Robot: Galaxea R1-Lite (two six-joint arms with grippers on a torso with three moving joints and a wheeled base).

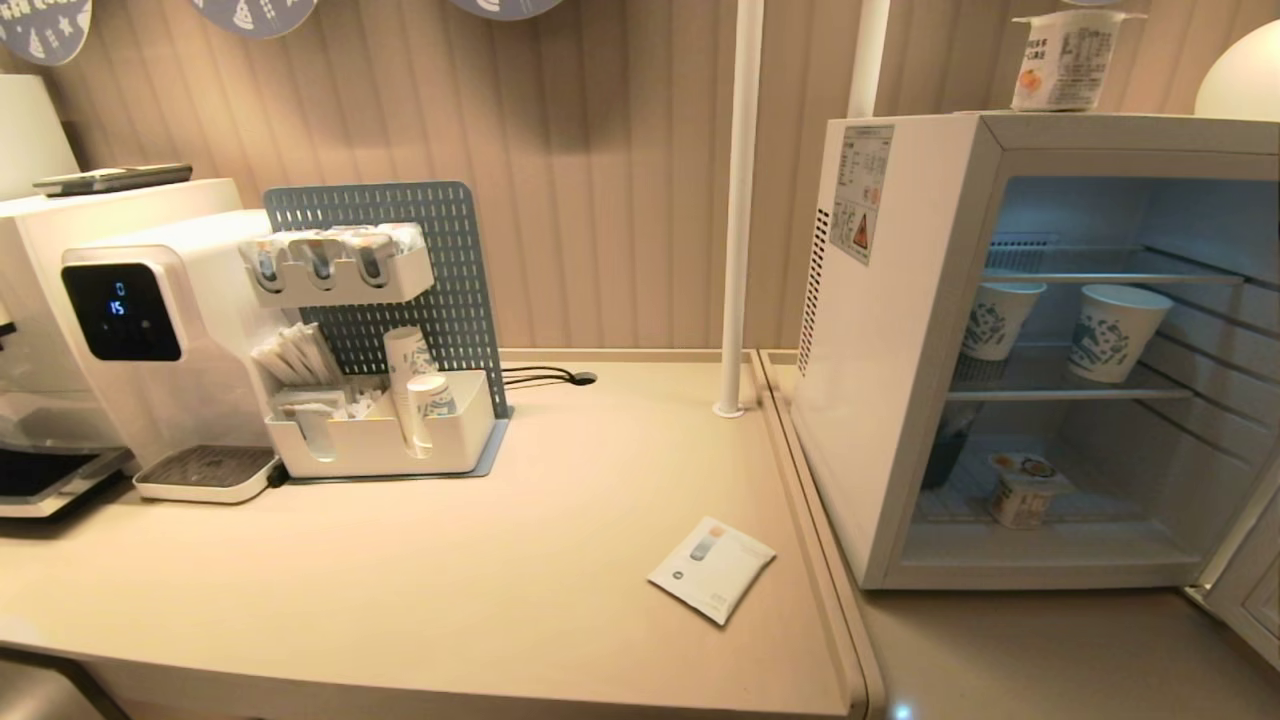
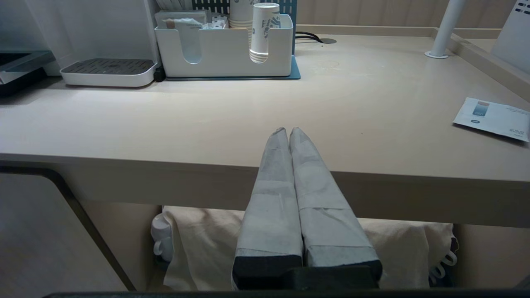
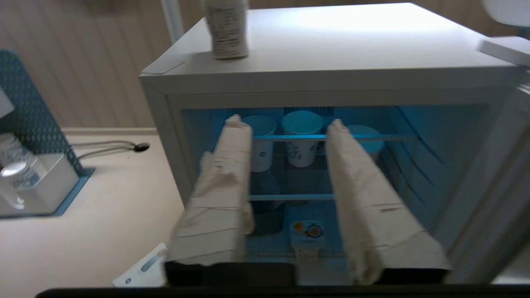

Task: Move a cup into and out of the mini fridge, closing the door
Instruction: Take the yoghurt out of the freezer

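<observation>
The white mini fridge (image 1: 900, 350) stands open at the right of the counter. Its door (image 1: 1250, 590) is swung out to the right. A small white cup (image 1: 1022, 490) with a yellow-orange foil lid sits on the fridge's bottom level, and it also shows in the right wrist view as the cup (image 3: 307, 240). A second similar cup (image 1: 1065, 60) stands on the fridge's top. My right gripper (image 3: 286, 122) hangs in front of the opening, back from the cup, open and empty. My left gripper (image 2: 288, 130) is shut at the counter's front edge.
Three blue-patterned paper cups (image 1: 995, 318) (image 1: 1115, 330) stand on the middle wire shelf. A white leaflet (image 1: 712, 568) lies on the counter left of the fridge. A white pole (image 1: 740, 200), a cup organizer (image 1: 380, 420) and a water dispenser (image 1: 150, 340) stand further left.
</observation>
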